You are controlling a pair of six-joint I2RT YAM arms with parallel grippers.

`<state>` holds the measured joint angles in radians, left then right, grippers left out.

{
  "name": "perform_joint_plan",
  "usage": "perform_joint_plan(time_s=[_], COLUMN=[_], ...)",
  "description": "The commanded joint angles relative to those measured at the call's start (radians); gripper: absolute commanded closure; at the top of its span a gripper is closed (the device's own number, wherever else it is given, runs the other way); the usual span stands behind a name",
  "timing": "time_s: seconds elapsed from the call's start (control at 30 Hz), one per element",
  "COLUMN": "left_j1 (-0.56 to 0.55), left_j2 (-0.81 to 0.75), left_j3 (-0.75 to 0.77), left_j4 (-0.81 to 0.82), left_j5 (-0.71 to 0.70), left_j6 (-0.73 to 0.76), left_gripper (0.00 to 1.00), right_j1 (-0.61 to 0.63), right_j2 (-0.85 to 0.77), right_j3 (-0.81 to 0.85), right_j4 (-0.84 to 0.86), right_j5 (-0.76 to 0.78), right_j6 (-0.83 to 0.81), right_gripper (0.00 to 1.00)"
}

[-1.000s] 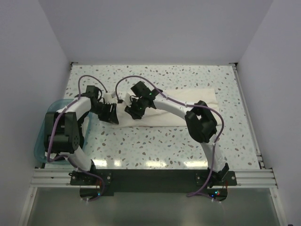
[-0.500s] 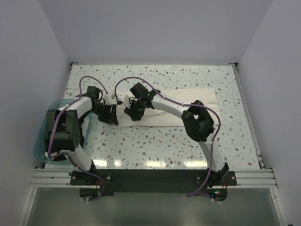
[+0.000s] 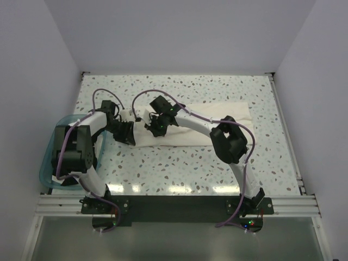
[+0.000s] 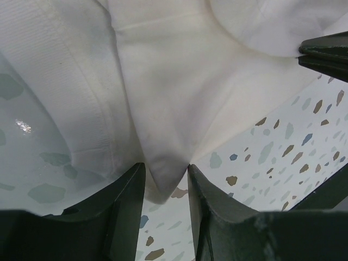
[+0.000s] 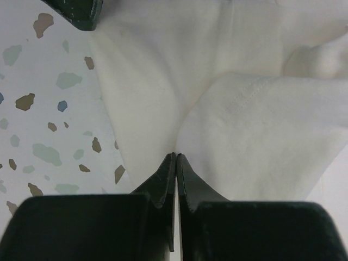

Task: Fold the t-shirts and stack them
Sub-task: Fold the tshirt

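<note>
A white t-shirt (image 3: 209, 124) lies folded in a long strip across the middle of the table; no red print shows. My left gripper (image 3: 132, 133) is at the strip's left end, its jaws closing on a bunched corner of the white cloth (image 4: 163, 109), which fills the gap between its fingertips (image 4: 130, 185). My right gripper (image 3: 148, 129) is just to its right, jaws pressed together on a fold of the same shirt (image 5: 250, 136). Creases run to both jaw tips. The black t-shirt is out of view.
A translucent teal tub (image 3: 48, 163) stands at the table's left edge beside the left arm. Speckled tabletop (image 3: 179, 163) shows in front of and behind the shirt. The right gripper's finger (image 4: 326, 51) appears in the left wrist view.
Both grippers have shifted slightly downward. The shirt has not moved.
</note>
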<state>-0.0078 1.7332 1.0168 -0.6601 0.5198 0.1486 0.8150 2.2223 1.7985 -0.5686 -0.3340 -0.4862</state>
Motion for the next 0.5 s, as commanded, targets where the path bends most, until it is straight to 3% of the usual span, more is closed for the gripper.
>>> perform_joint_plan(time_s=[0.0, 0.47], left_j1=[0.000, 0.000], left_j2=[0.009, -0.030], left_j3=[0.012, 0.023], left_j4=[0.019, 0.069], left_j5=[-0.006, 0.048], left_j6=[-0.012, -0.030], left_gripper=[0.59, 0.62], right_j1=[-0.025, -0.186], right_j2=[-0.094, -0.125], right_j3=[0.032, 0.052], right_j4=[0.007, 0.090], right_j5=[0.026, 0.059], right_j6=[-0.038, -0.074], right_gripper=[1.00, 1.00])
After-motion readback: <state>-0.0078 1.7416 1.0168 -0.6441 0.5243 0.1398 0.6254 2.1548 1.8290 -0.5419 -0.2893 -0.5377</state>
